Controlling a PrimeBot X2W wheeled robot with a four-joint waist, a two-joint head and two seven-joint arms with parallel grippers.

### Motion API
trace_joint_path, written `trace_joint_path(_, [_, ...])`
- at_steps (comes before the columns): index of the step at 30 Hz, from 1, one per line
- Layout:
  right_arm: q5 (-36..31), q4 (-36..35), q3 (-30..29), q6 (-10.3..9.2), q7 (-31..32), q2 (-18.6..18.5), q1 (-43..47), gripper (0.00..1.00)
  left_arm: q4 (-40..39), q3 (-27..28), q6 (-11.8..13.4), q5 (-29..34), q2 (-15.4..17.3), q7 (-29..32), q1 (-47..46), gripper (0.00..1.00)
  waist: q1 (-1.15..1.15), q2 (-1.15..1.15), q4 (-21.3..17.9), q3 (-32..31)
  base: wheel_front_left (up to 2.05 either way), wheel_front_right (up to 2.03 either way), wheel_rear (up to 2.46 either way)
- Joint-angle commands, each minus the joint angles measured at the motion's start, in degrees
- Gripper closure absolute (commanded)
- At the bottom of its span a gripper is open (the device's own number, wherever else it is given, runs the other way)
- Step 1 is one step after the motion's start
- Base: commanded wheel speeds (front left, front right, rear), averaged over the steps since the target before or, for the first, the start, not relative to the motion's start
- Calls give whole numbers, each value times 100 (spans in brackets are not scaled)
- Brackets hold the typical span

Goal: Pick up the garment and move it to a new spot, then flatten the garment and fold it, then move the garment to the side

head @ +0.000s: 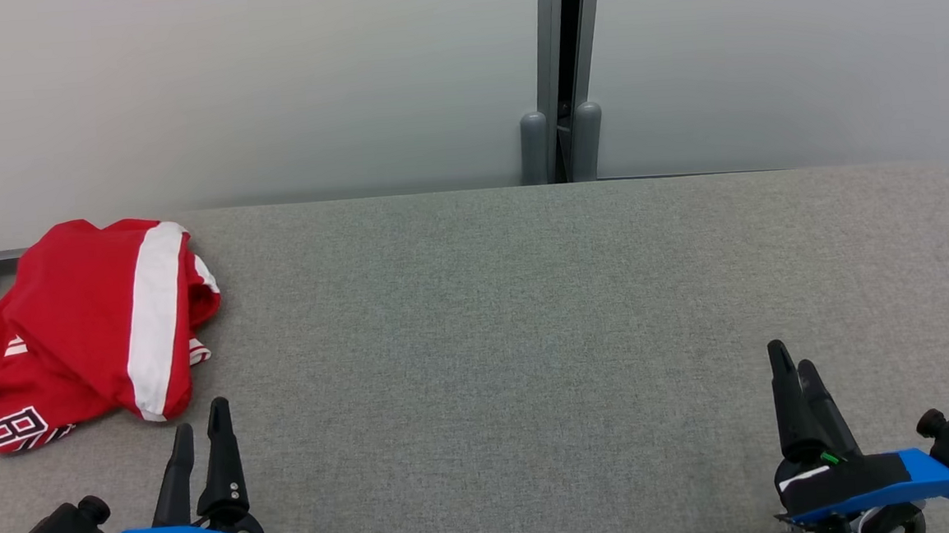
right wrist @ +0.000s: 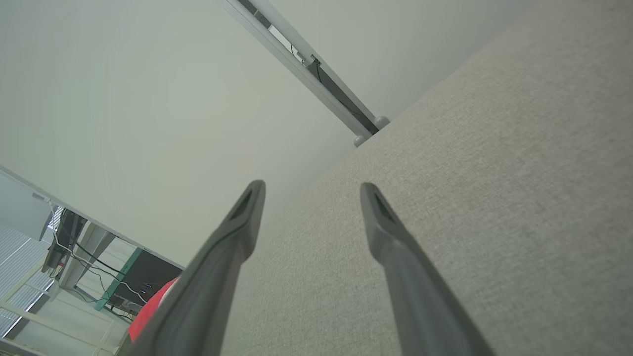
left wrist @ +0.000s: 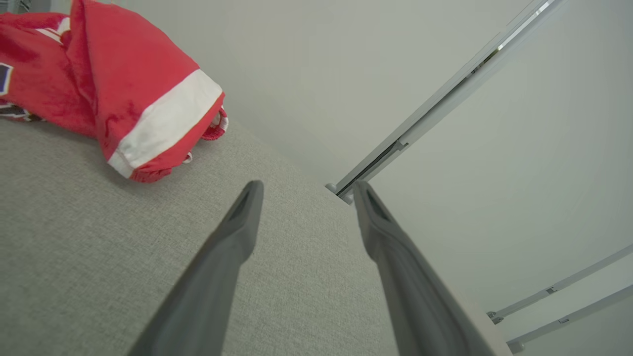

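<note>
Though near the left tool (head: 201,415), the garment (head: 82,323) (red) lies apart.

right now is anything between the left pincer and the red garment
Nothing visible does. The left pincer stands open just short of the red garment, apart from it, with bare grey tabletop between them.

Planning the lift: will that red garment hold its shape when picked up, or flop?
Likely floppy: the red garment lies crumpled in soft folds. Probably light: the cloth looks thin. One pinch would likely leave the rest dangling.
</note>
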Motion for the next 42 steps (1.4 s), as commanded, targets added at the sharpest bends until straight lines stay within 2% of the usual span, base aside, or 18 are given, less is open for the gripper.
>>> trace_joint_path(1, [-151,-74,26,11,-40,-20,-31,0,-90,-11,21,146,52,-38,-146,0,0,0,0,-1,0,0,0])
trace_joint_path(17, [-1224,-81,159,12,-317,-23,3,0,-139,-176,106,1273,87,-315,-113,0,0,0,16,-34,0,0,0])
trace_joint_path(42, [-2683,-187,278,14,-671,-26,118,0,-121,-317,202,2690,119,-670,-12,0,0,0,15,-112,0,0,0])
